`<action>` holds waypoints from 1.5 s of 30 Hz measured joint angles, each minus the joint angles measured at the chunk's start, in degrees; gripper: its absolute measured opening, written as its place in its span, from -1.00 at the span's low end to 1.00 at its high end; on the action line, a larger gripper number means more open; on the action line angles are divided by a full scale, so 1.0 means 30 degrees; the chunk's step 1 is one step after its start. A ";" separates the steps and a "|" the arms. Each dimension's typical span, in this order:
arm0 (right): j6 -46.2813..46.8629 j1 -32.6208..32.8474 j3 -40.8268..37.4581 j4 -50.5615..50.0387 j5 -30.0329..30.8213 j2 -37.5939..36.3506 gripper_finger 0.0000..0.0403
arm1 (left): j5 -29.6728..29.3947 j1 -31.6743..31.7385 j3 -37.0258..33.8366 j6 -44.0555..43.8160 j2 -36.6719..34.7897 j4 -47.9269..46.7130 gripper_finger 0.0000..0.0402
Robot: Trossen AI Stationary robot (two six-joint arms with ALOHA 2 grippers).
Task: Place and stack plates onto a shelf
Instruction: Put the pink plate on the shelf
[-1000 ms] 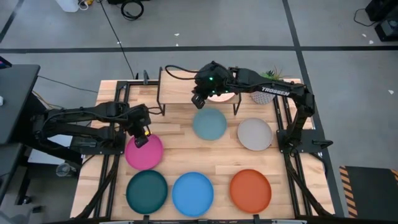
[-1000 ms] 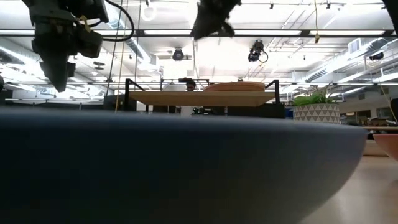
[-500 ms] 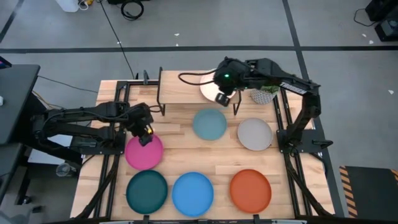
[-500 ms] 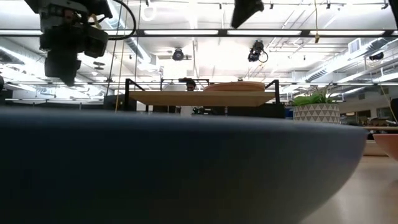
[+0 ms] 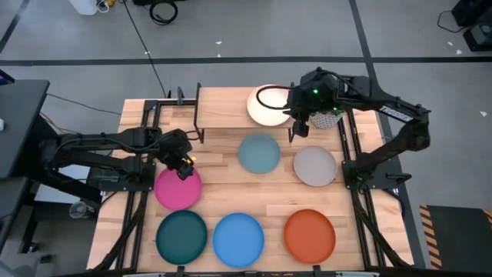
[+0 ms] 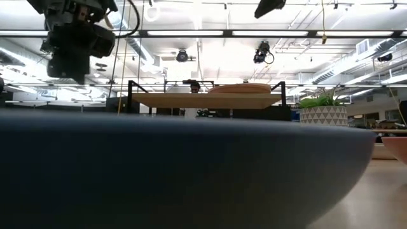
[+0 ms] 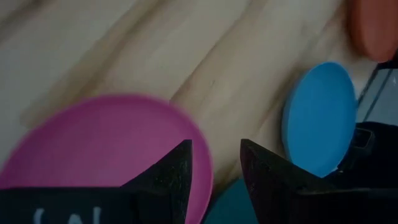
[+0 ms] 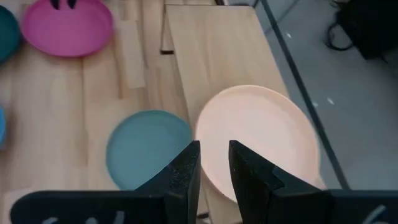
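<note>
A cream plate (image 5: pixel 267 108) lies flat on the right half of the shelf (image 5: pixel 223 108), a wooden board on thin black legs at the table's far edge. On the table lie the magenta (image 5: pixel 178 189), pale blue (image 5: pixel 259 154), grey (image 5: pixel 315 166), dark teal (image 5: pixel 181 236), bright blue (image 5: pixel 238 239) and orange (image 5: pixel 310 235) plates. My right gripper (image 8: pixel 214 146) hangs high beside the shelf's right end, open by a narrow gap with nothing in it. My left gripper (image 7: pixel 216 144) hovers open over the magenta plate's far rim (image 7: pixel 199 149), clear of it.
A potted plant (image 5: pixel 328 117) stands at the far right beside the shelf. The shelf's left half (image 8: pixel 205 43) is bare board. Black arm frames run along the table's left and right sides. The bright blue plate's rim (image 6: pixel 178 172) fills the low view's foreground.
My right gripper has gone from over the middle of the shelf toward the table's right edge, rising and rolling as it went; the cream plate stays flat on the shelf. My left gripper has rolled about its own axis over the magenta plate, hardly shifting.
</note>
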 joint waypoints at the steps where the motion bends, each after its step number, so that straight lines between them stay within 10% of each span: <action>1: -0.0143 -0.0138 -0.0691 0.0571 -0.0525 -0.0296 -0.55 | -0.0175 -0.0069 0.0000 -0.0361 0.0098 -0.0508 -0.29; 10: -0.0526 -0.0716 -0.3806 0.2921 -0.1436 -0.1312 -0.55 | -0.4458 -0.0116 -0.0007 0.1858 0.2176 -0.2332 -0.29; 29: -0.0769 -0.2770 -0.3846 0.4665 -0.1471 -0.1130 -0.55 | -0.3441 0.4169 -0.0012 1.2267 0.8447 -0.4001 -0.29; 45: -0.0259 -0.2993 -0.3846 0.4807 -0.1962 -0.1130 -0.55 | -0.3828 0.4045 -0.0007 1.1173 1.1360 -0.3943 -0.29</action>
